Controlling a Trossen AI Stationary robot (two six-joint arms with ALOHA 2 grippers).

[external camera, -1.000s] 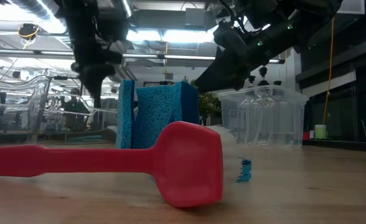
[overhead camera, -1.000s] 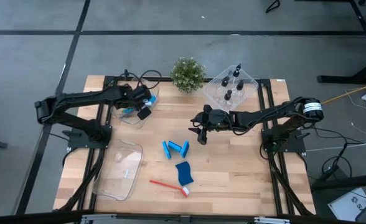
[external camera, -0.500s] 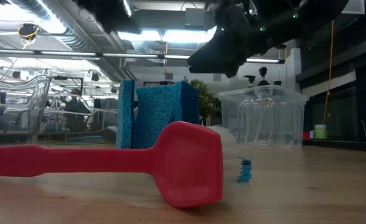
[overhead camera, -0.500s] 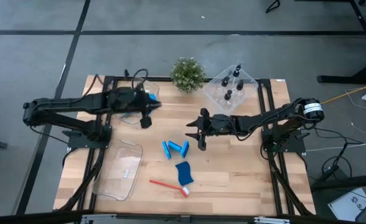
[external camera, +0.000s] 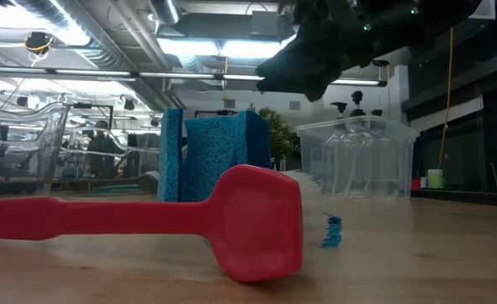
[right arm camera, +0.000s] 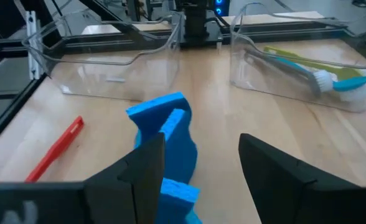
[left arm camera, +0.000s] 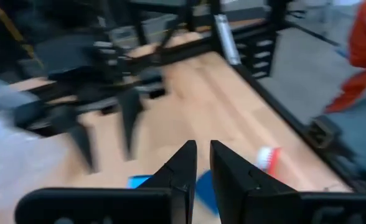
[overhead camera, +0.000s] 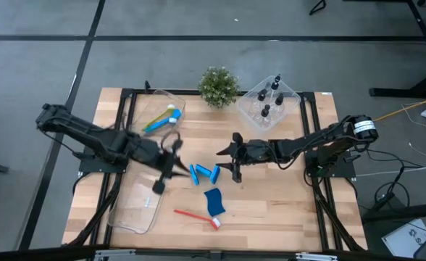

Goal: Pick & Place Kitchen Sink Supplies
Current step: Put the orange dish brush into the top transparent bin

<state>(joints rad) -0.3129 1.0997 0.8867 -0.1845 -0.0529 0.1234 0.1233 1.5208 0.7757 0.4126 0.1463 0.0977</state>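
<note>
Three bright blue sponge pieces [overhead camera: 204, 172] lie side by side near the middle of the wooden table [overhead camera: 271, 196]. The right gripper [overhead camera: 235, 155] hangs just beside them, on the side of the clear bin holding small black-capped bottles [overhead camera: 269, 101], with its fingers parted and nothing between them. In the right wrist view the sponge pieces [right arm camera: 167, 124] stand ahead and to the left of the gap between the two dark fingers, so I judge a short reach forward, left and down would bring them between the fingers. The long axis of each outer piece runs roughly across the table's depth, a little tilted.

The left gripper [overhead camera: 164, 165] is on the other side of the same pieces, also near, but it is blurred; in the left wrist view its fingers [left arm camera: 183, 165] stand almost together and hold nothing. Both arms are close, yet the right one is better lined up, in my judgement.

A fourth, darker blue sponge [overhead camera: 214, 201] lies nearer the front edge, and a thin red long-handled brush [overhead camera: 196, 216] lies just beside it. The sponges look soft, with wavy cut edges. A blue and a yellow-green brush [overhead camera: 161, 119] are already in the clear bin at the back left.
</note>
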